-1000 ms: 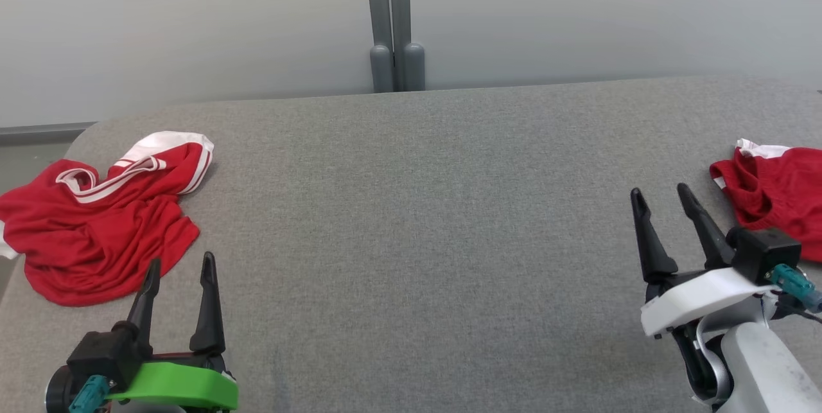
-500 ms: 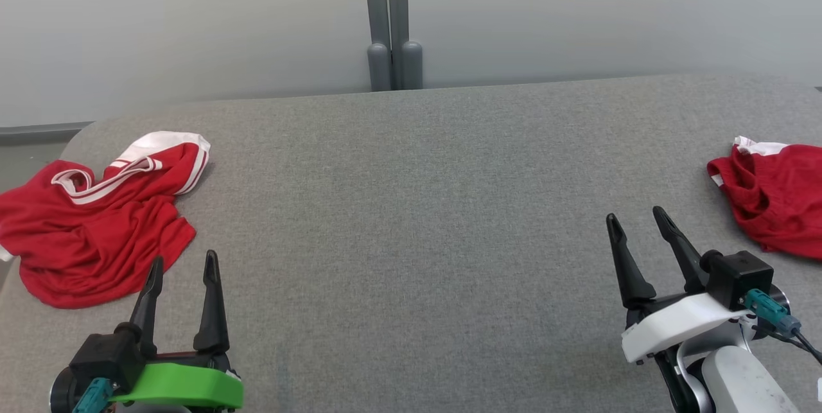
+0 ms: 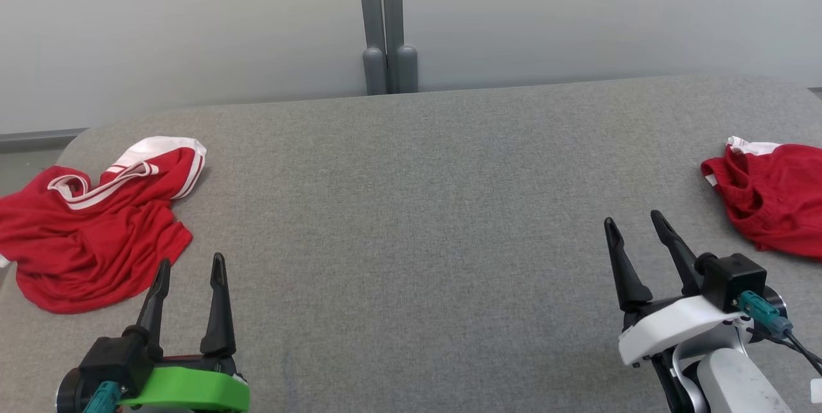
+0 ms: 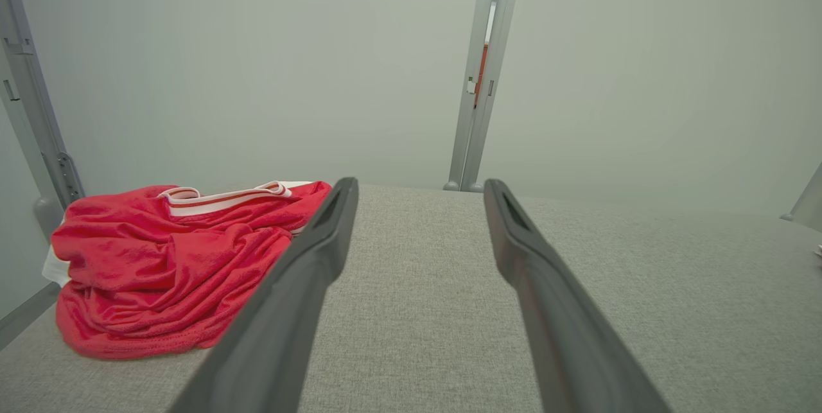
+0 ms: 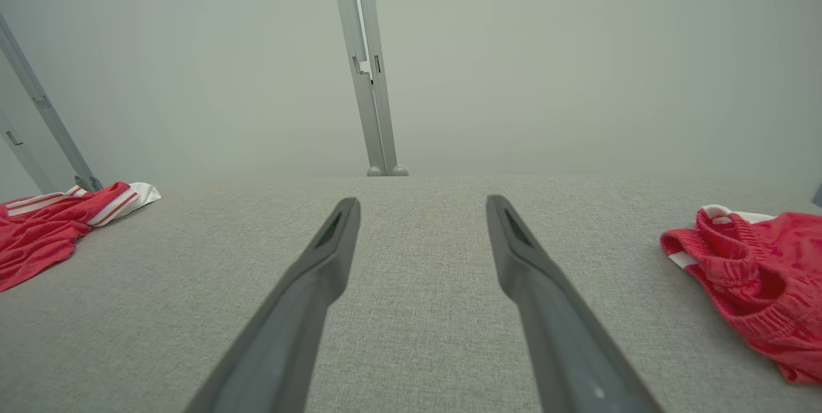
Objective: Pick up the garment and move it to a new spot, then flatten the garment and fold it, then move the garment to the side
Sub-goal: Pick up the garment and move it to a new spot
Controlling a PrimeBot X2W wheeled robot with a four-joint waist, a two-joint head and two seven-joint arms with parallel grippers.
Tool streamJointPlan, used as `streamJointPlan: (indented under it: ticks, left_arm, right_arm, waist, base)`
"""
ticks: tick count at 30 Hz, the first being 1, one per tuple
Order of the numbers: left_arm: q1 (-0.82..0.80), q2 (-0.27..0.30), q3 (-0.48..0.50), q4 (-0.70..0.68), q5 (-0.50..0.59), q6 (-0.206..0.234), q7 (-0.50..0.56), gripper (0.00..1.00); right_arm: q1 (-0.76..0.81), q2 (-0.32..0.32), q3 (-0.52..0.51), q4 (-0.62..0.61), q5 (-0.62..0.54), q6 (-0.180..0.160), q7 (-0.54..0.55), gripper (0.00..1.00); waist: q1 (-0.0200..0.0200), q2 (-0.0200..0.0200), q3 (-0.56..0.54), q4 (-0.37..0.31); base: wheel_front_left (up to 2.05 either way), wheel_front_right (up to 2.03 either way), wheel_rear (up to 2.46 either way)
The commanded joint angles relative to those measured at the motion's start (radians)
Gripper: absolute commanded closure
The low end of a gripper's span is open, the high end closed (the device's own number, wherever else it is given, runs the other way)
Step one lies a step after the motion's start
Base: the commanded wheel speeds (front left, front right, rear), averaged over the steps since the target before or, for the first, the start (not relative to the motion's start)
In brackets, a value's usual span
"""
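Observation:
A crumpled red garment [image 3: 90, 233] with white stripes lies at the table's left end; it also shows as the garment [image 4: 167, 272] left of my left fingers and the garment [image 5: 45, 223] far left in the right wrist view. My left gripper [image 3: 191, 260] [image 4: 419, 183] stands open and empty just right of it, apart from the cloth. A second bunched red garment [image 3: 770, 198] [image 5: 758, 272] with a white edge lies at the right end. My right gripper [image 3: 632, 218] [image 5: 422, 200] is open and empty, to its left and nearer me.
The grey fabric-covered table [image 3: 411, 220] stretches bare between the two garments. Behind it stands a pale wall with a grey upright post [image 3: 385, 21] at the middle. The table's rounded left corner [image 3: 77, 140] drops off beside the left garment.
My right gripper has drawn back toward me and slightly left, away from the right garment. The head view has shifted a little. Both grippers stay open.

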Motion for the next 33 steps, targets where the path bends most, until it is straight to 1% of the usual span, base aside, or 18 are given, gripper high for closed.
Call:
streamJointPlan:
  ticks: [1, 5, 8, 11, 17, 22, 28, 33]
  left_arm:
    - [0.013, -0.003, 0.005, 0.001, 0.007, -0.005, 0.0, 0.0]
    - [0.011, -0.006, 0.006, 0.011, 0.01, -0.008, 0.0, 0.0]
    - [0.004, -0.006, 0.005, 0.023, 0.012, -0.009, 0.0, 0.0]
    - [-0.005, -0.004, 0.002, 0.032, 0.017, -0.011, 0.0, 0.0]
    - [0.006, 0.009, 0.028, 0.035, 0.017, -0.01, 0.0, 0.0]
    - [0.022, 0.008, 0.046, 0.026, 0.019, -0.002, 0.0, 0.0]
    - [0.03, 0.006, 0.059, 0.018, 0.016, 0.002, 0.0, 0.0]
    - [0.03, 0.02, 0.063, 0.011, 0.016, -0.002, 0.0, 0.0]
  right_arm:
    - [-0.001, -0.001, 0.006, 0.006, 0.002, 0.0, -0.003, 0.0]
    - [-0.002, -0.002, 0.015, 0.006, 0.009, 0.0, -0.003, 0.0]
    - [0.007, 0.002, 0.011, 0.001, 0.016, 0.0, -0.003, 0.0]
    - [0.02, 0.004, 0.008, -0.003, 0.016, 0.0, -0.003, 0.0]
    - [0.019, 0.005, 0.017, -0.009, 0.023, 0.0, -0.003, 0.0]
    - [0.014, 0.014, 0.028, -0.006, 0.026, 0.0, -0.003, 0.0]
    - [0.008, 0.022, 0.038, -0.001, 0.027, 0.0, -0.003, 0.0]
    - [0.0, 0.018, 0.049, 0.004, 0.029, 0.0, -0.003, 0.0]
  waist:
    - [0.0, 0.0, -0.001, -0.001]
    - [0.0, 0.0, -0.001, 0.002]
    - [0.0, 0.0, 0.0, 0.027]
    - [0.0, 0.0, 0.003, 0.08]
    - [0.0, 0.0, 0.013, 0.196]
    - [0.0, 0.0, 0.019, 0.28]
    - [0.0, 0.0, 0.023, 0.355]
    - [0.0, 0.0, 0.022, 0.386]
  base:
    - [0.0, 0.0, 0.0]
    - [0.0, 0.0, 0.0]
    - [0.0, 0.0, 0.0]
    - [0.0, 0.0, 0.0]
    - [0.0, 0.0, 0.0]
    - [0.0, 0.0, 0.0]
    - [0.0, 0.0, 0.0]
    - [0.0, 0.0, 0.0]
